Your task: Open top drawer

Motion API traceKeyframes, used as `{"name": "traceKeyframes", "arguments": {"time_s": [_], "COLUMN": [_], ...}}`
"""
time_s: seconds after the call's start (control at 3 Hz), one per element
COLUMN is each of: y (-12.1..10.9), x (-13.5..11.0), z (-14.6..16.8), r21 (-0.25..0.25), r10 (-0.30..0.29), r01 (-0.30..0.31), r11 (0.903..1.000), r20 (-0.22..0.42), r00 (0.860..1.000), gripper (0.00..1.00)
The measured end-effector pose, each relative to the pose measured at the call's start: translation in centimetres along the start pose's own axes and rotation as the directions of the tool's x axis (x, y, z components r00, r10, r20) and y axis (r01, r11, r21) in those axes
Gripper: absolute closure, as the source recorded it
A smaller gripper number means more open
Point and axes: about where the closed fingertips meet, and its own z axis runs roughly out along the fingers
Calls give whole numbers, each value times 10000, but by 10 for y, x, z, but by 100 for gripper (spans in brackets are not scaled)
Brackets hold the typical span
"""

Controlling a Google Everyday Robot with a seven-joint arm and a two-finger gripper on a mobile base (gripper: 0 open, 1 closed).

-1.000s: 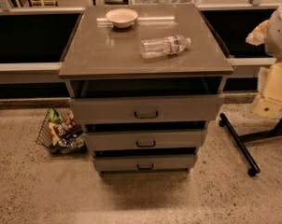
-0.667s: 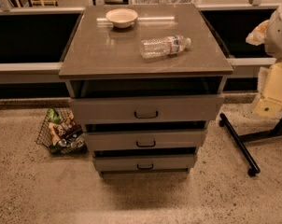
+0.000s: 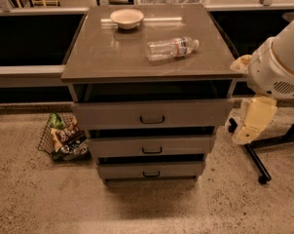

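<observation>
We record the top drawer (image 3: 186, 113) at frame centre, above the middle drawer (image 3: 186, 146) and the bottom drawer (image 3: 181, 169). On the cabinet top (image 3: 108, 57), a bowl (image 3: 127, 18) sits toward the upper edge and a bottle (image 3: 171, 48) lies right of centre. A basket (image 3: 64, 139) stands on the floor at lower left. The gripper (image 3: 249, 126) hangs at the right edge, apart from the drawers.

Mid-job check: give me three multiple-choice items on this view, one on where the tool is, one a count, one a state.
1. Where is the tool? A) right of the cabinet, apart from the drawers B) on the top handle C) under the cabinet
2. Grey drawers? A) two B) three C) four
3. The water bottle is: A) upright B) lying on its side C) upside down
A: it hangs beside the top drawer, not touching. B: three stacked fronts. B: it lies flat on the cabinet top.
</observation>
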Motion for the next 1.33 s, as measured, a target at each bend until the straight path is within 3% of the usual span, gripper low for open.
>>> {"name": "traceKeyframes", "arguments": {"time_s": [0.33, 0.67, 1.0, 1.33], "y": [1, 8, 17, 17], "x": [1, 23, 57, 84], "z": [1, 42, 110, 177], "r21": [-17, -203, -645, -1129], "r10": [6, -332, -739, -1012], "r01": [-6, 325, 707, 1002], "r11": [10000, 9993, 9954, 9885], "r20": [-13, -389, -488, -26], "r00": [10000, 9987, 9961, 9949], "gripper": [0, 0, 0, 0]}}
